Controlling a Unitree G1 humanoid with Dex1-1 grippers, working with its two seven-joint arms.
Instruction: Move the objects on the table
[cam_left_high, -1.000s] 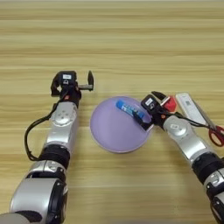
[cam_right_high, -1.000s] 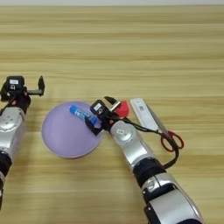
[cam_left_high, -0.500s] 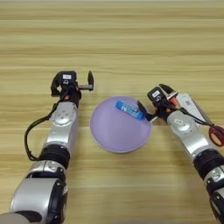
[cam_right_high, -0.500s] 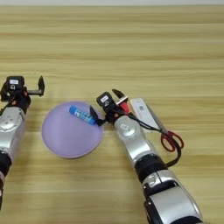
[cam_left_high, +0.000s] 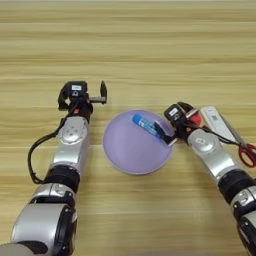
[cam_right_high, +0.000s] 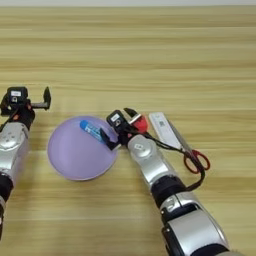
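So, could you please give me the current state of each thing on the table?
Blue tube: lying on the plate.
Lavender plate: flat on the table, holding only the tube.
Red cube: beside the right gripper, off the plate.
Scissors: lying closed.
Left gripper: open, empty.
Right gripper: at the plate's rim.

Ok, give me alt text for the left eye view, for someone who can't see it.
A blue tube lies on a lavender plate on a wooden table, with the right end effector at the plate's right rim. The left end effector sits open beside the plate; scissors lie far right.
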